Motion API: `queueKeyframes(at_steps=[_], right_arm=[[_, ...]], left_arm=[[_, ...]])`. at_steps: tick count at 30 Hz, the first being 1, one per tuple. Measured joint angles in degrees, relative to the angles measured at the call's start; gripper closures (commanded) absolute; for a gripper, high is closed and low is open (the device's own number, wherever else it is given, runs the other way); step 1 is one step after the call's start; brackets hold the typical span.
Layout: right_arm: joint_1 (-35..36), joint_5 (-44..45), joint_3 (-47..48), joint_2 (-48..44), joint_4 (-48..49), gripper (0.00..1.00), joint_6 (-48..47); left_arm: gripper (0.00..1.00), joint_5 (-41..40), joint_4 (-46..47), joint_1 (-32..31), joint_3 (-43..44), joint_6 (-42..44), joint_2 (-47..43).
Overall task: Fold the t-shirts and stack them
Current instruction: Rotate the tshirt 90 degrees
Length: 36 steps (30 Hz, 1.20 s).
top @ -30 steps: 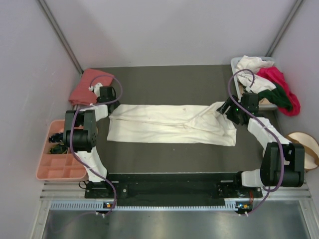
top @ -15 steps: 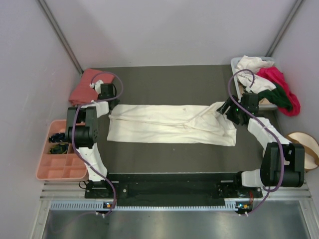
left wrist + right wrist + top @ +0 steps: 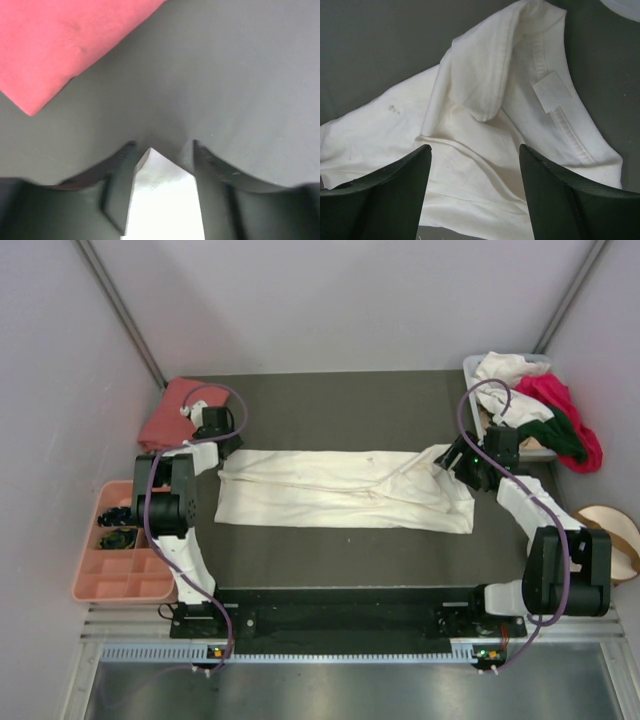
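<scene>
The top camera looks steeply down from high behind the near edge over the whole table. Both wrist cameras hang close above it: the left faces a corner of the cream shirt and the pink shirt, the right the collar end; all three share the cream shirt

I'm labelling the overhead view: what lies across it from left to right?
Pink plastic compartment tray → folded salmon-pink t-shirt → large cream-white t-shirt folded into a long strip → heap of white, magenta and dark green t-shirts → round beige pouch.
</scene>
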Motion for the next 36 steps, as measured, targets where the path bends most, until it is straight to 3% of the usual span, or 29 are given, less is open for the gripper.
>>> queueKeyframes(at_steps=[10, 17, 22, 25, 30, 36], right_arm=[[0.26, -0.76, -0.39, -4.63, -0.85, 0.26, 0.00], [0.31, -0.74, -2.47, -8.55, -2.14, 0.26, 0.02], [0.39, -1.22, -3.82, -10.08, -2.97, 0.26, 0.00], [0.61, -1.68, -4.98, -11.21, -3.39, 0.26, 0.00], [1.25, -2.29, -6.97, -13.29, -4.02, 0.26, 0.26], [1.40, -3.17, -7.98, -15.45, -4.79, 0.25, 0.42]], left_arm=[[0.34, 3.30, 0.13, -6.58, 4.13, 4.72, -1.07], [0.33, 13.88, 1.79, -13.62, 10.69, 11.47, 0.00], [0.32, 19.30, 2.23, -19.47, 18.10, 17.00, 6.14], [0.28, 21.18, 0.85, -22.51, 22.82, 20.02, 10.97], [0.12, 23.78, -2.75, -27.30, 29.16, 24.46, 17.64], [0.09, 30.86, -4.59, -30.45, 31.74, 27.08, 20.65]])
